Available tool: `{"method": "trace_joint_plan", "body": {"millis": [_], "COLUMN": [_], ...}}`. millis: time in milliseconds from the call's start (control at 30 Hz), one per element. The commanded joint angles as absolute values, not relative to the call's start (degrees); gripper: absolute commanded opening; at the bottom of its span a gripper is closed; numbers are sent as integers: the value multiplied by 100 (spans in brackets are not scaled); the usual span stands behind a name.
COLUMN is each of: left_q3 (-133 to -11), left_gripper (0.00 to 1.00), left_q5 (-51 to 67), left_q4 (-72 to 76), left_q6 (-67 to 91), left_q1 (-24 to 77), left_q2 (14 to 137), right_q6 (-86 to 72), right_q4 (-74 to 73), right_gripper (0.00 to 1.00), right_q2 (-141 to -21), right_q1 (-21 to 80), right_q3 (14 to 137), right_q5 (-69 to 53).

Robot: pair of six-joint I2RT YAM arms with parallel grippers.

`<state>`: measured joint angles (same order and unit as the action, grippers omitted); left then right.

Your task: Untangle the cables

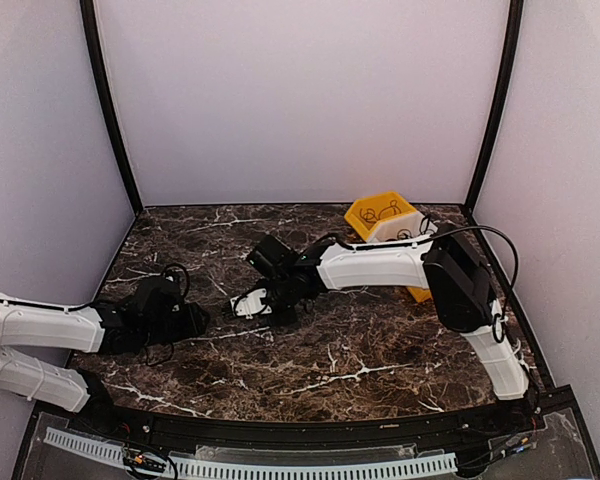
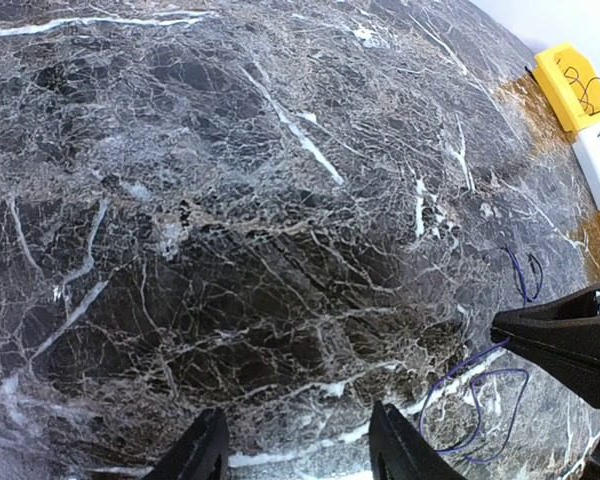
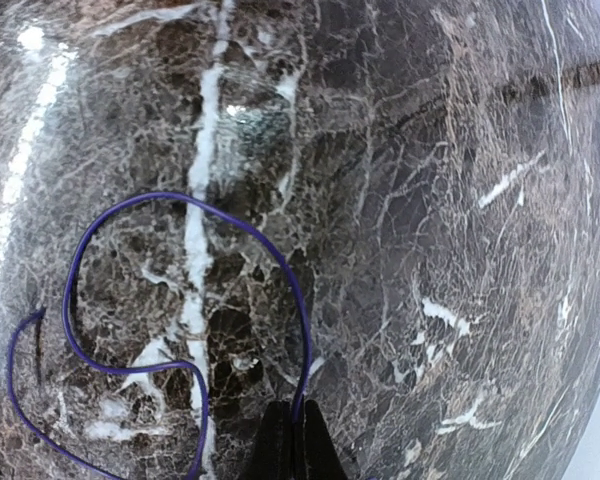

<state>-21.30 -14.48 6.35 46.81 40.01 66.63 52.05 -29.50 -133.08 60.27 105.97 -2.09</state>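
A thin purple cable [image 3: 308, 336] lies in loose loops on the dark marble table [image 1: 360, 340]. My right gripper [image 3: 292, 425] is shut on one end of this cable, low over the table's middle [image 1: 278, 297]. The cable also shows in the left wrist view [image 2: 429, 404], beside the right gripper's black fingers [image 2: 565, 335]. My left gripper [image 2: 295, 445] is open and empty, low over the table at the left [image 1: 193, 320], a short way from the cable. More thin dark cables lie coiled in a yellow bin [image 1: 365, 208] at the back right.
A white bin [image 1: 400, 228] stands against the yellow bin, and both also show in the left wrist view [image 2: 570, 85]. The booth's walls enclose the table on three sides. Thick black wiring [image 1: 480, 235] arcs over the right arm.
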Motion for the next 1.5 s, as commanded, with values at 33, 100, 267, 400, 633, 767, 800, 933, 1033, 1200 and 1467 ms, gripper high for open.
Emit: {"method": "trace_joint_plan", "body": {"millis": [33,100,267,400,633,767,800,933,1033,1200,1467], "left_q3": [-2042,-2060,-2162,-2240,-2472,-2578,-2585,-2625,-2637,-2662,-2681], "left_gripper": [51,51,51,51,51,51,51,51,50,50,50], "left_q5": [-1585,-1604,-1604,-1571,-1394,-1313,-1307,-1225,-1192,-1189,-1183], "left_q4": [580,599,684,806,961,998,1012,1019,1022,981,958], "left_q6": [4722,4710,4621,4597,4556,4531,4527,4528,4521,4527,4524], "left_q1": [3980,3981,3981,3981,3981,3981,3981,3977,3981,3981,3981], "left_q2": [6553,6567,6676,6864,7255,7362,7372,7416,7418,7397,7386], "right_q6": [5183,5207,5246,5262,5346,5336,5323,5225,5199,5061,5312], "right_q4": [-2704,-2620,-2573,-2570,-2355,-2097,-2035,-1844,-1699,-1776,-1445], "right_gripper": [0,0,0,0,0,0,0,0,0,0,0], "right_q2": [-13019,-12780,-12173,-11872,-11689,-11767,-11821,-12108,-12414,-12977,-13325], "right_q1": [6050,6001,5650,5241,4452,3922,3781,3258,2870,2422,2046], "right_q3": [10632,10527,10446,10496,10627,10835,10900,11241,11548,12260,12195], "right_q5": [-28,114,189,220,328,356,366,383,417,416,701]}}
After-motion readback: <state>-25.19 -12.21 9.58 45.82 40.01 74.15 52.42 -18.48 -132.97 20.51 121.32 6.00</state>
